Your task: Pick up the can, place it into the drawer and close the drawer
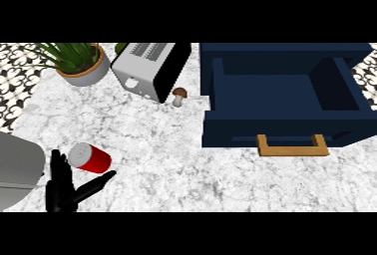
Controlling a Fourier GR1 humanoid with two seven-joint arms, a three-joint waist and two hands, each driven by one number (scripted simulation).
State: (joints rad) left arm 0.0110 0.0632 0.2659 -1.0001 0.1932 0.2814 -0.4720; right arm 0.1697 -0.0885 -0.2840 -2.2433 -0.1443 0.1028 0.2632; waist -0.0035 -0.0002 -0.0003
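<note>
A red can (91, 158) with a silver lid stands upright on the marble counter at the lower left. Just below it is my left hand (62, 191), open, with straight fingers pointing up past the can's left side and the thumb stretched out under it. I cannot tell whether the hand touches the can. The navy drawer (274, 134) stands pulled open at the right, its inside empty, with a wooden handle (292, 146) on its front. My right hand does not show.
A silver toaster (151, 68) stands at the back, with a small brown mushroom (179, 95) beside it. A potted plant (78, 61) stands at the back left. Bare marble counter (177, 164) lies between the can and the drawer.
</note>
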